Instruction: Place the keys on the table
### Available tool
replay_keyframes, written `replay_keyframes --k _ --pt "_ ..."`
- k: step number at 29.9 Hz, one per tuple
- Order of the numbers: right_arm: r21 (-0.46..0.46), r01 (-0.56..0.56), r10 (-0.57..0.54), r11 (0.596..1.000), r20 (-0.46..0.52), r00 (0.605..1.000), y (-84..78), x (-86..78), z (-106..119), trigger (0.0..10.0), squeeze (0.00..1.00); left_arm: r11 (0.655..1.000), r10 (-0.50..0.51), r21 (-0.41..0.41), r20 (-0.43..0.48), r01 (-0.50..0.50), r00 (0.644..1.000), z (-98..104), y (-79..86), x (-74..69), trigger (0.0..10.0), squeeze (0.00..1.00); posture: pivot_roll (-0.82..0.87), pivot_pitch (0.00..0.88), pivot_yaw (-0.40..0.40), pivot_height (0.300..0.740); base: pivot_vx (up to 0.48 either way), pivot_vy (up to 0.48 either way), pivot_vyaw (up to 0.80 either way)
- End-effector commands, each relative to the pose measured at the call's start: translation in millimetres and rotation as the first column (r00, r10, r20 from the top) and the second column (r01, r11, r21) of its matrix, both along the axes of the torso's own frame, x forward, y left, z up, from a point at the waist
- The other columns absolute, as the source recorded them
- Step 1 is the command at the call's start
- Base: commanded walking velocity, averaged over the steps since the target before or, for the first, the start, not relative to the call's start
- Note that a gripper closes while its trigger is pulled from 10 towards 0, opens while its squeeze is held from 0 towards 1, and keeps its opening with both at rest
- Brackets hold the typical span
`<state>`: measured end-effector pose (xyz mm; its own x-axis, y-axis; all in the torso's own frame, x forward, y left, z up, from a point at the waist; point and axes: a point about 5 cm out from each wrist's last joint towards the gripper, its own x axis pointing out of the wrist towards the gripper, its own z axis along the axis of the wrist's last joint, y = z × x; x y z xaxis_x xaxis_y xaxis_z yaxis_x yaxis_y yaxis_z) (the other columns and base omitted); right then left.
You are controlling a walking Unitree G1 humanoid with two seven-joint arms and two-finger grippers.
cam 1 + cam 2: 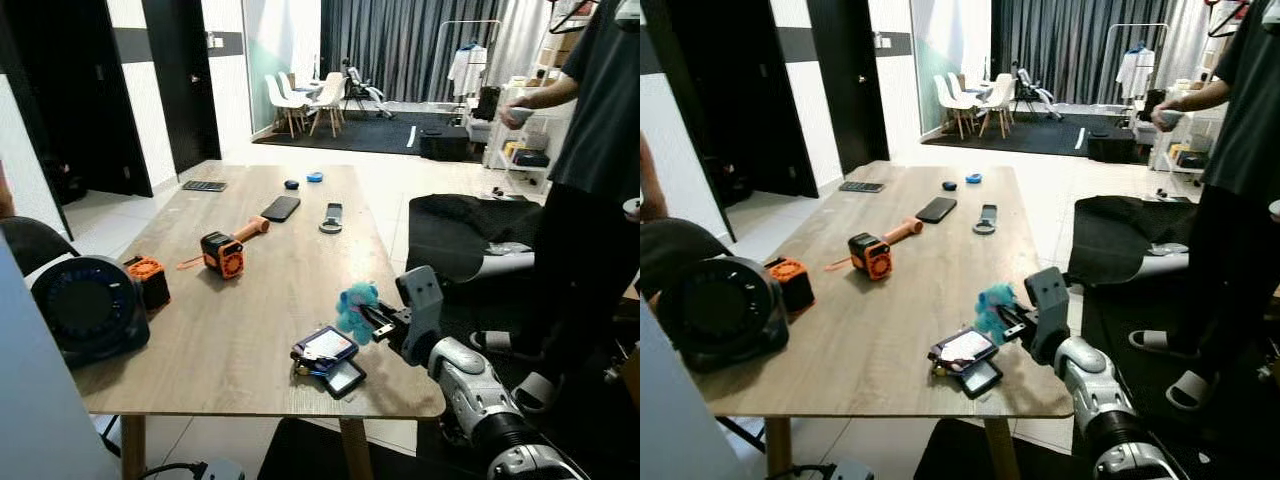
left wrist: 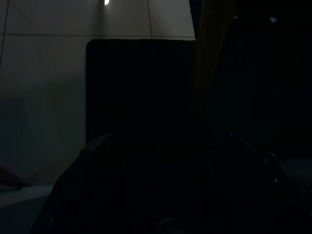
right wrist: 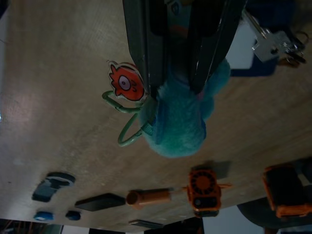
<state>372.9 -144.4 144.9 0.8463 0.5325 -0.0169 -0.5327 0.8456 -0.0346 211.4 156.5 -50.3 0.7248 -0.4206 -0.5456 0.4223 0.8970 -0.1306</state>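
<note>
Right wrist view, right gripper (image 3: 181,83) clamping keys' (image 3: 178,124) plush

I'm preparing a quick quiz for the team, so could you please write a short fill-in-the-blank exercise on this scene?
1. The right hand is shut on a fluffy ____ toy.
2. The key bunch lies near the table's ____ edge.
3. The orange tape measure rests ____ the table.

Missing words: blue; front; on

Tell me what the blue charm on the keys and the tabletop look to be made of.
Blue charm: plush or fuzzy fabric, matte, its outline soft and furry, clamped in the right tool. Table: wood or wood-look laminate, light with visible grain and a dull sheen; which one cannot be told.
</note>
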Motion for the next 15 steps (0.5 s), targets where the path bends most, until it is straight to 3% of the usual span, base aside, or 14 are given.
replay_keyframes --k 1,9,10,14,15 --pt "-0.007 -0.018 0.018 1.000 0.001 1.000 5.4 0.5 1.3 10.0 0.00 1.000 0.004 0.006 -0.011 -0.004 1.000 -1.7 1.2 -2.4 10.0 0.00 0.06 0.000 0.015 0.740 0.000 0.000 0.00" --pt "-0.002 -0.057 0.057 0.998 -0.014 0.998 10.2 -1.0 -1.1 10.0 0.05 1.000 0.002 0.006 -0.009 -0.002 1.000 -0.9 0.4 -0.7 10.0 0.00 0.06 0.000 0.016 0.740 0.000 0.000 0.00" --pt "0.000 -0.065 0.065 0.998 -0.021 0.998 10.6 -1.5 -2.1 10.0 1.00 1.000 0.001 0.007 -0.008 -0.001 1.000 -0.6 0.2 -0.2 10.0 0.00 0.06 0.000 0.016 0.740 0.000 0.000 0.00" --pt "-0.007 -0.049 0.049 0.999 -0.016 0.999 8.1 -1.6 -2.7 10.0 1.00 1.000 0.001 0.010 -0.011 -0.001 1.000 -0.9 0.4 -0.2 10.0 0.00 0.06 0.000 0.015 0.740 0.000 0.000 0.00" --pt "-0.005 -0.038 0.038 0.999 -0.013 0.999 7.0 -1.2 -2.4 10.0 0.56 1.000 0.001 0.011 -0.013 -0.001 1.000 -1.3 0.7 -0.6 10.0 0.00 0.06 0.000 0.015 0.740 0.000 0.000 0.00"
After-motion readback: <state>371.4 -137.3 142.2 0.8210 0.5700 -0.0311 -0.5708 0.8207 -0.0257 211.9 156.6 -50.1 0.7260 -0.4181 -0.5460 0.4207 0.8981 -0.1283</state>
